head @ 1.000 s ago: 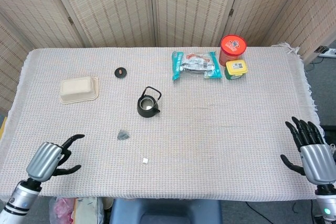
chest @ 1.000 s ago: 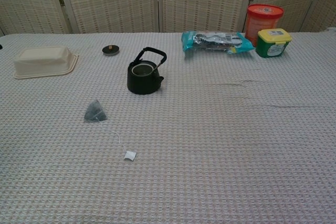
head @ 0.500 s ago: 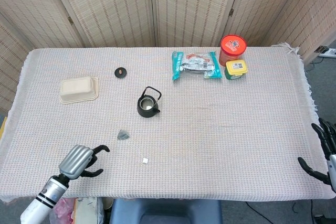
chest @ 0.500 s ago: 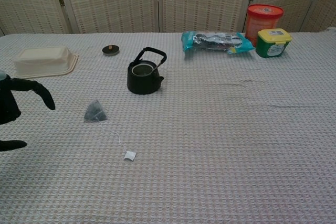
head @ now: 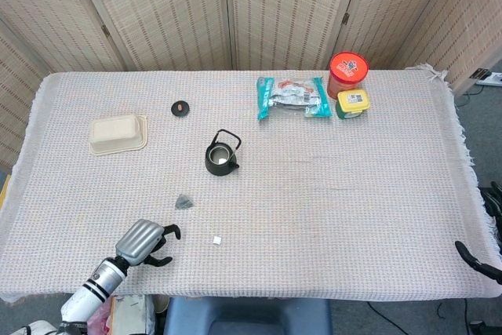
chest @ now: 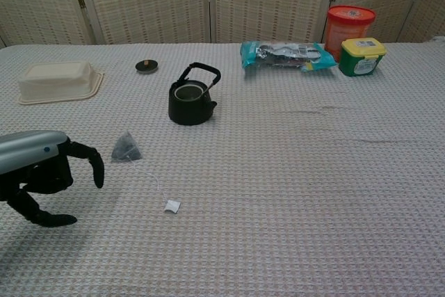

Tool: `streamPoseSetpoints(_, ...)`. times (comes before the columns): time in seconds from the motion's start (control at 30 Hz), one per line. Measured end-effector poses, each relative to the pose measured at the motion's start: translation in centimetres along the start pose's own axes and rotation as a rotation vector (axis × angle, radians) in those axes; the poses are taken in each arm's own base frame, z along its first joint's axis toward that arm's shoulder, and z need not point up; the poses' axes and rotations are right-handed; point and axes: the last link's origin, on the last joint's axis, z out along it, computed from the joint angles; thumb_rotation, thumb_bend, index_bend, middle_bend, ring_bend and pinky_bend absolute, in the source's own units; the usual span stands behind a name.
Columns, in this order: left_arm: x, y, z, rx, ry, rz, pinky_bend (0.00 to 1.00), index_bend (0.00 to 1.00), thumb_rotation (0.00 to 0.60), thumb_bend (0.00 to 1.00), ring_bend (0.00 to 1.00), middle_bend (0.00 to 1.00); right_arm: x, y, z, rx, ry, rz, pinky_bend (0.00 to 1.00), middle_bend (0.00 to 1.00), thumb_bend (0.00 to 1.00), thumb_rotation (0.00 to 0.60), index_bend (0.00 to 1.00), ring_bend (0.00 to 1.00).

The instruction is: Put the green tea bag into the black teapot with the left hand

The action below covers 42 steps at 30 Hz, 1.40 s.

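Observation:
The green tea bag lies on the cloth, a small dark pyramid with a thin string running to a white tag. Behind it stands the black teapot, lid off and handle raised. My left hand hovers near the front edge, left of the tea bag, fingers apart and empty. Only the dark fingertips of my right hand show at the right border of the head view; the chest view does not show it.
The teapot's lid lies behind the pot. A cream tray sits at far left. A teal packet, red canister and green-yellow tub stand at back right.
My left hand has moved right along the front edge toward the tea bag, entering the chest view. My right hand has drawn back off the table's right edge.

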Motion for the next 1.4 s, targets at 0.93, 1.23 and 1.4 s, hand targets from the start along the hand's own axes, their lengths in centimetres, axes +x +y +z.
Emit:
streamPoseSetpoints(0.93, -2.0, 3.8, 8.7, -0.060, -0.058, 0.081, 1.00, 0.51, 0.600, 0.24, 1.00, 1.00, 1.4, 0.0, -1.9, 0.099, 0.025, 0.063, 0.00, 0.00, 0.17, 0.600, 0.00, 0.00)
streamPoseSetpoints(1.23, -2.6, 4.6, 9.5, -0.031, -0.081, 0.100, 1.00, 0.51, 0.600, 0.24, 1.00, 1.00, 1.6, 0.2, -2.0, 0.101, 0.034, 0.068, 0.00, 0.00, 0.17, 0.600, 0.00, 0.00)
streamPoseSetpoints(1.4, -2.7, 4.9, 9.8, -0.013, -0.091, 0.107, 1.00, 0.52, 0.600, 0.25, 1.00, 1.00, 1.8, 0.4, -2.2, 0.099, 0.043, 0.074, 0.00, 0.00, 0.17, 0.600, 0.00, 0.00)
